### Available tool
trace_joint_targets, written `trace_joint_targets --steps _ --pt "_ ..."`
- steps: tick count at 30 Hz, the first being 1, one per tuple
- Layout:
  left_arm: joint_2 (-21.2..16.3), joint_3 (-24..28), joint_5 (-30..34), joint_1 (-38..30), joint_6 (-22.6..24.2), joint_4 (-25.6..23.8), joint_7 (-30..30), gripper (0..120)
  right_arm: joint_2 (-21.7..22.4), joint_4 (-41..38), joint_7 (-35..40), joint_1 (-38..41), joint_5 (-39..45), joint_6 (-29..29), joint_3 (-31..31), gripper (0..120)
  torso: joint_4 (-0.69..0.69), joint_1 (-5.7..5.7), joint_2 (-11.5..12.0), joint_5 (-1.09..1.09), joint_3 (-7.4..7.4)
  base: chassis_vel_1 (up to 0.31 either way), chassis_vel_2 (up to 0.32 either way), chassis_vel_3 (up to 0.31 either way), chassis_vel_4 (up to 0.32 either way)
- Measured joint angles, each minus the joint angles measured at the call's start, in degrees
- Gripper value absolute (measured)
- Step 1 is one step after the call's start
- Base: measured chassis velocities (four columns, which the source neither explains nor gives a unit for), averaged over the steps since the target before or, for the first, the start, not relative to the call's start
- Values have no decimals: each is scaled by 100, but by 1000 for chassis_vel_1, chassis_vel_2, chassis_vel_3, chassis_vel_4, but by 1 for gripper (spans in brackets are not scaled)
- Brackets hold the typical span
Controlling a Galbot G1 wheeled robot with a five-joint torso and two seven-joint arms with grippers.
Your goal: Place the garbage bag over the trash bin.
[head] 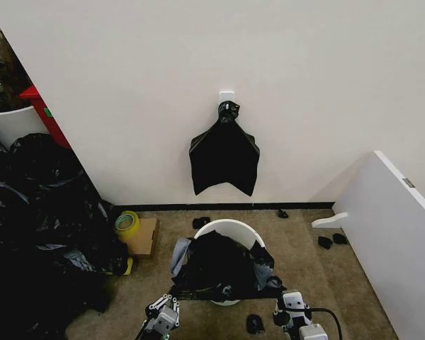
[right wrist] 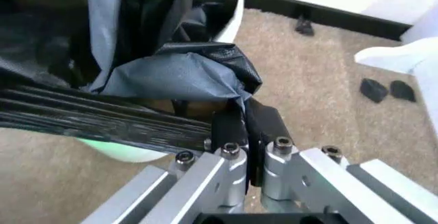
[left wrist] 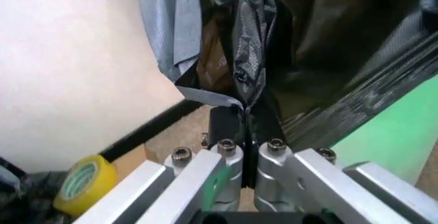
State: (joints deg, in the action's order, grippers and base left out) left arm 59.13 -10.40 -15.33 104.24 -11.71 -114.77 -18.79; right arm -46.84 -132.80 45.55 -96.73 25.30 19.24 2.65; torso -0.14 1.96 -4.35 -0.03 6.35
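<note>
- Heap of bulging black plastic sacks: lying against the wall on the robot's left, beside a larger white tub with a red part.
- Thin, glossy black plastic garbage bag: draping over the near side of the bin's mouth, its edge pulled into a taut line between both grippers.
- Round cream-white plastic trash bin: standing on the beige carpet below a flat fan-shaped black bundle hanging on the wall; far rim showing bare.
- Left gripper: pinching the bag's edge, fingers closed together on the film.
- Right gripper: likewise clamping the bag's opposite edge.
- Yellow tape roll: resting on a cardboard piece left of the bin.
</note>
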Motion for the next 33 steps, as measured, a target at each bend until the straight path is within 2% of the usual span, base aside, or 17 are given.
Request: trace_joint_targets --steps 2,4,8,18,24,26,33 --pt "-42 19 122 0 59 -45 4 0 30 -117 -59 1 110 179 -50 0 0 0 0 0 0 0 0 0 0" --pt "-139 127 603 -41 235 -118 99 0 93 -192 -191 84 289 615 -171 0 0 0 0 -1 0 0 0 0 0" --pt "-128 234 898 -162 363 -81 158 0 108 56 -387 197 241 654 -235 0 0 1 0 1 0 0 0 0 0" --pt "94 431 1076 -644 490 297 242 0 109 1001 -1219 366 -676 -147 -384 0 0 1 0 0 0 0 0 0 0" --pt "99 442 1254 -884 619 427 379 0 132 1337 -1698 396 -962 -710 -509 0 0 1 0 -1 0 0 0 0 0" --pt "75 475 1377 -997 735 539 447 0 132 1594 -1939 447 -1133 -1107 -550 0 0 1 0 0 0 0 0 0 0" --pt "68 563 1479 -1070 816 676 474 0 181 1909 -2223 391 -1502 -1499 -597 0 0 1 0 -1 0 0 0 0 0"
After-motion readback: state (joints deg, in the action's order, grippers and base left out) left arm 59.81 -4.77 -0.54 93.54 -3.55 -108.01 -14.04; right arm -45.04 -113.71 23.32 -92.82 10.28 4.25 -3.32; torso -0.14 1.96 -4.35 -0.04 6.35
